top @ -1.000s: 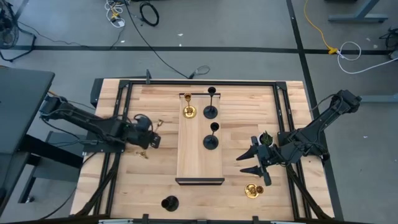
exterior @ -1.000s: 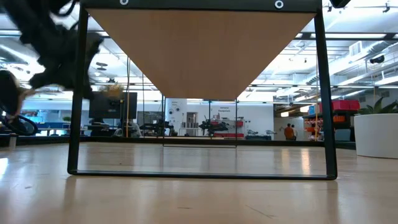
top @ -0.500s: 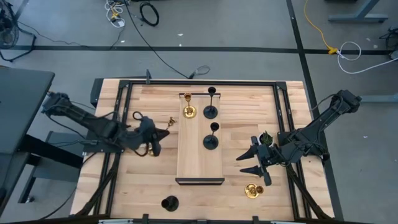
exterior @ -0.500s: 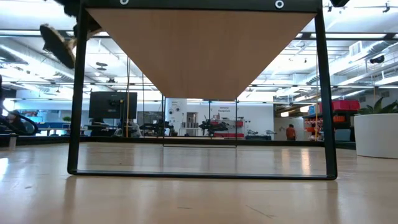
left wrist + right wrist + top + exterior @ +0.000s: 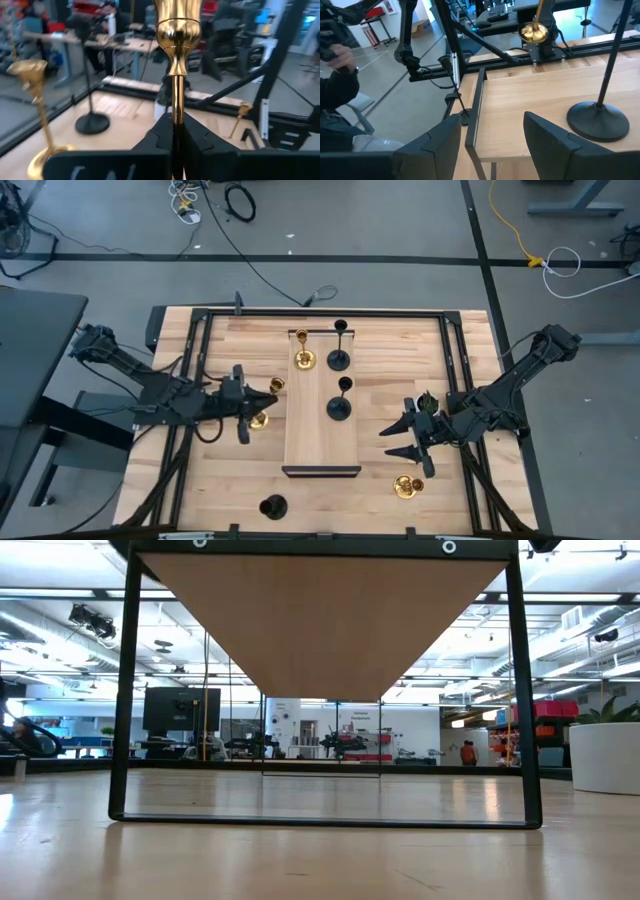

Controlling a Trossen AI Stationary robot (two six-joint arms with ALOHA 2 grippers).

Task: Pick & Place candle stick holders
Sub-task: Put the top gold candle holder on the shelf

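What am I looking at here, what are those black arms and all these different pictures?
Two robot arms work at a wooden table. One picture looks straight down, one looks level from the tabletop, and two come from cameras on the wrists. The left gripper is shut on a gold holder. The right gripper waits open on the other side. A raised board in the middle carries one gold holder and two black holders. Another gold holder and a black holder are on the table.
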